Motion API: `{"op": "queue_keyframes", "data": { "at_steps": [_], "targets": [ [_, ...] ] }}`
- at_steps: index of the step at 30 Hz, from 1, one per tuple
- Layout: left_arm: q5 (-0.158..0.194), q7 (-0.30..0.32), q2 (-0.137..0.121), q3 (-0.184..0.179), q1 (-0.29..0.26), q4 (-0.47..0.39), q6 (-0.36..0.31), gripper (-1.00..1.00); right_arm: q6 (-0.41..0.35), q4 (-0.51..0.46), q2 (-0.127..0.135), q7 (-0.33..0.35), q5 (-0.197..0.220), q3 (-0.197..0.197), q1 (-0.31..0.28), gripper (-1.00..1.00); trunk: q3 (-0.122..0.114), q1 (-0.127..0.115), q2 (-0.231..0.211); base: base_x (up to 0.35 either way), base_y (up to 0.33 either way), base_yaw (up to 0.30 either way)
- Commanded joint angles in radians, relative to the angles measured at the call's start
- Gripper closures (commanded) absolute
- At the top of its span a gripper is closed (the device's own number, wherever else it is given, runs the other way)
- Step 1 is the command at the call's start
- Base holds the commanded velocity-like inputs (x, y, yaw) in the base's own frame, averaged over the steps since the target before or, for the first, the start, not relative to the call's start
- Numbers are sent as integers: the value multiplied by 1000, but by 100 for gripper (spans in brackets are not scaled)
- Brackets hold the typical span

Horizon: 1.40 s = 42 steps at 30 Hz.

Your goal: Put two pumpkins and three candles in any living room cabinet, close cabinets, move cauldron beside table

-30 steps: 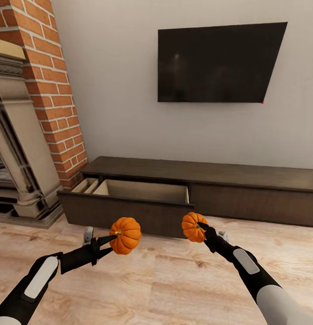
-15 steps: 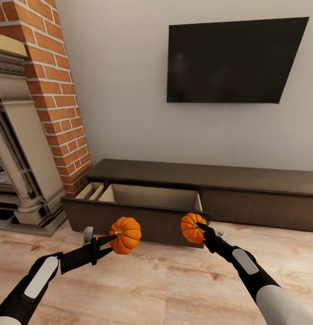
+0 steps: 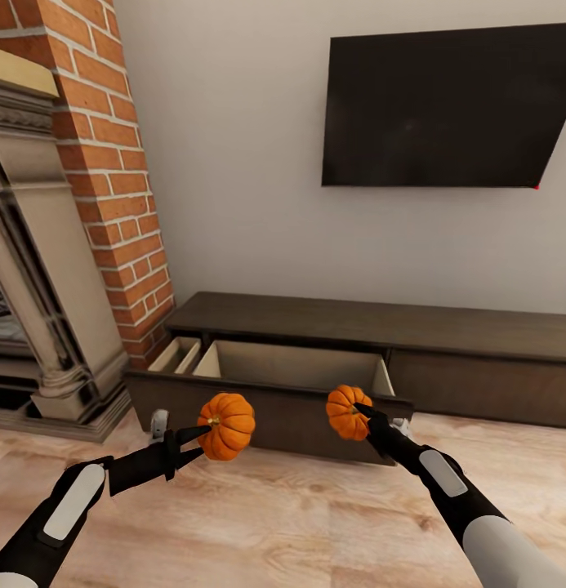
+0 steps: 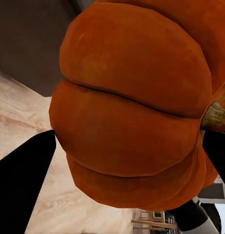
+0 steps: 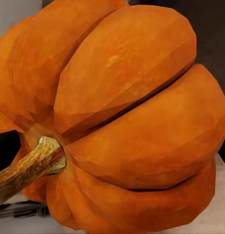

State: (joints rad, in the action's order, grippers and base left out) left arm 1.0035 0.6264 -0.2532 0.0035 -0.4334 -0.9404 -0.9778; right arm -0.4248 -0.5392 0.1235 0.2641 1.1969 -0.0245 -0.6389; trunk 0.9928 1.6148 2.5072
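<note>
Pale wood floor runs up to a long dark cabinet set against a grey wall, with a TV mounted above it and a brick fireplace to the left. One cabinet drawer stands pulled out, its pale interior exposed; a second narrow opening sits just left of it.

Left gripper is closed on the left pumpkin, which is held at the fingertips in front of the drawer front, stem end turned toward the gripper. In the left wrist view, this pumpkin sits between two black fingers (contact points are hidden by the pumpkin's bulk).

Right gripper is closed on the right pumpkin, held at a similar height before the drawer's right end. In the right wrist view, the pumpkin shows its tan stem close to one black finger; the other finger is hidden.

Both pumpkins are outside the drawer, apart from each other, above the floor. The drawer's floor is cut off by its front panel, so any contents cannot be made out.
</note>
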Motion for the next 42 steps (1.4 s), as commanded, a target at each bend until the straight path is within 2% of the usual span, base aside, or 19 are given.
{"op": "queue_keyframes", "data": {
  "at_steps": [1,7,17,30,36,37,38,39,41,42],
  "targets": [
    [15,4,0,1,-1,0,-9,100,-3,-1,1,1,12,-2,-1,100,1,0,0,185,245,-6],
    [15,4,0,1,-1,0,-9,100,-3,-1,1,0,12,-3,-1,100,-2,0,0,149,165,-161],
    [16,6,-2,12,-1,0,-9,100,-3,-1,1,0,12,-3,-1,100,-8,0,0,14,13,-200],
    [17,6,-3,15,-1,4,-9,100,-4,-1,1,0,12,-3,-1,100,-59,-6,-3,0,0,-10],
    [19,7,-32,20,-1,-7,-11,100,-19,-1,3,-4,13,-2,-1,100,-82,-9,-4,0,0,0],
    [26,7,-45,23,-2,-15,-13,100,-20,-1,3,-4,13,-3,-1,100,-86,-9,-4,0,0,0],
    [49,6,-68,27,-4,-32,-15,100,-21,-1,4,-4,14,-3,-1,100,-90,-9,-4,0,0,0],
    [86,5,-90,28,-4,-45,-15,100,-22,-1,4,-4,15,-2,-1,100,-94,-10,-5,0,0,0],
    [140,3,-109,30,-7,-55,-15,100,-23,-1,6,-3,16,-2,-1,100,-101,-11,-5,0,0,0],
    [152,2,-112,30,-8,-57,-15,100,-23,-1,7,-3,16,-2,-1,100,-105,-11,-5,0,0,0]
  ]
}}
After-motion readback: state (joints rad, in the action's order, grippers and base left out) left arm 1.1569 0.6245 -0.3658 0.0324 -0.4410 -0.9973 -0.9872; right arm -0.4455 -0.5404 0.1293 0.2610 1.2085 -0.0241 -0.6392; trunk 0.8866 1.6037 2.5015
